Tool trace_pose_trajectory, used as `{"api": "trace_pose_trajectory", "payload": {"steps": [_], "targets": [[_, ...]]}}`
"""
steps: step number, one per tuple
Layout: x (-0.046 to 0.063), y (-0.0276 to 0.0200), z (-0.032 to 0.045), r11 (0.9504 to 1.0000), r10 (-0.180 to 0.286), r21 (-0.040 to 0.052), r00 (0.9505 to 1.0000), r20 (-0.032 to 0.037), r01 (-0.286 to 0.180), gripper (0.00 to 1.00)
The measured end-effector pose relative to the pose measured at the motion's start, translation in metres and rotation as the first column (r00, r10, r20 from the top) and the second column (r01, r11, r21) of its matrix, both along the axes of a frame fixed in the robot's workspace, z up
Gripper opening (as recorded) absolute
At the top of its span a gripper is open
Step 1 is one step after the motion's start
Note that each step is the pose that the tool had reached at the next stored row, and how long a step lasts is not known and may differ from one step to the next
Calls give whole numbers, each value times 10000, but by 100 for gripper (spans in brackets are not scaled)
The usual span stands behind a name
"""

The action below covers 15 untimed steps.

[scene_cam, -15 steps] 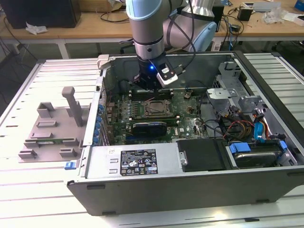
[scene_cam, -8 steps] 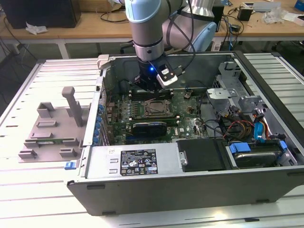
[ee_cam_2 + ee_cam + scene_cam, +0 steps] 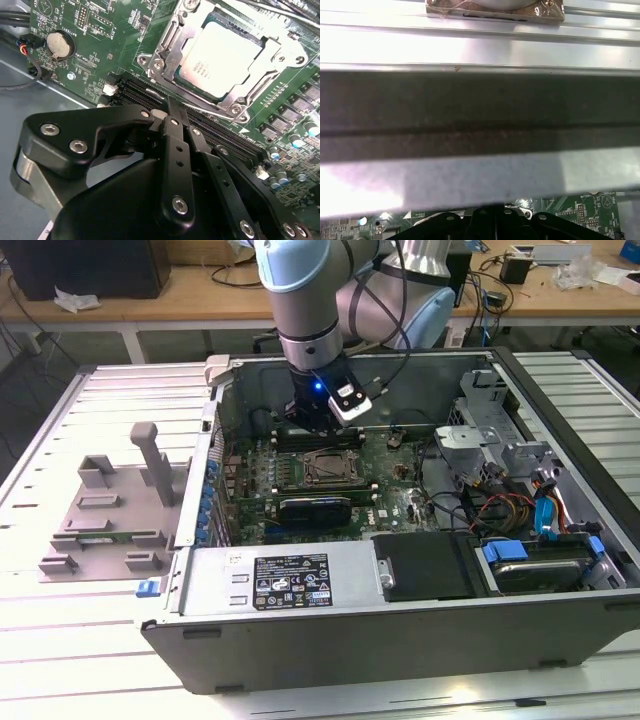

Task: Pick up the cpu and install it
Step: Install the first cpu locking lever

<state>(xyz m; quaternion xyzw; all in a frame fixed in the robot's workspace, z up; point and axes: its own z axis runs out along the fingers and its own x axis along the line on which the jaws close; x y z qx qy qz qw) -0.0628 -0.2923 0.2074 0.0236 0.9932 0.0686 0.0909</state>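
Note:
The cpu (image 3: 222,62), a small square chip with a pale silver top, lies flat inside the socket frame (image 3: 165,47) on the green motherboard, with the metal bracket around it. In the second wrist view my gripper (image 3: 171,107) is shut with nothing in it, its tips just short of the socket's edge and over the black memory slots. From the exterior view the gripper (image 3: 318,425) hangs inside the open computer case (image 3: 400,640), just behind the socket (image 3: 330,468).
A grey fixture plate (image 3: 110,510) with upright blocks lies outside the case at the exterior view's left. The power supply (image 3: 290,580), a drive cage (image 3: 540,560) and loose cables (image 3: 500,505) crowd the case's front and right. The case wall (image 3: 480,115) stands close by.

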Motion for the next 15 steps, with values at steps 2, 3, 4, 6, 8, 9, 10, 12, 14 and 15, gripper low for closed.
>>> {"api": "trace_pose_trajectory", "payload": {"steps": [2, 3, 4, 6, 8, 9, 10, 12, 14, 15], "targets": [[-13, 9, -5, 10000, -75, 1, 10000, 36, 75, 11], [-22, 11, -12, 9999, -152, 2, 9999, 53, 152, 11], [-27, 11, -18, 9997, -235, 2, 9997, 56, 235, 11], [-33, 11, -26, 9994, -356, 1, 9993, 59, 356, 11], [-43, 11, -41, 9985, -539, 1, 9985, 72, 539, 11], [-49, 11, -47, 9980, -626, 1, 9980, 76, 626, 11], [-51, 11, -51, 9977, -675, 1, 9977, 79, 675, 11], [-53, 11, -61, 9969, -791, 1, 9968, 85, 791, 11], [-53, 11, -74, 9955, -946, 0, 9955, 89, 946, 11], [-54, 11, -79, 9949, -1011, -2, 9948, 89, 1011, 11]]}}
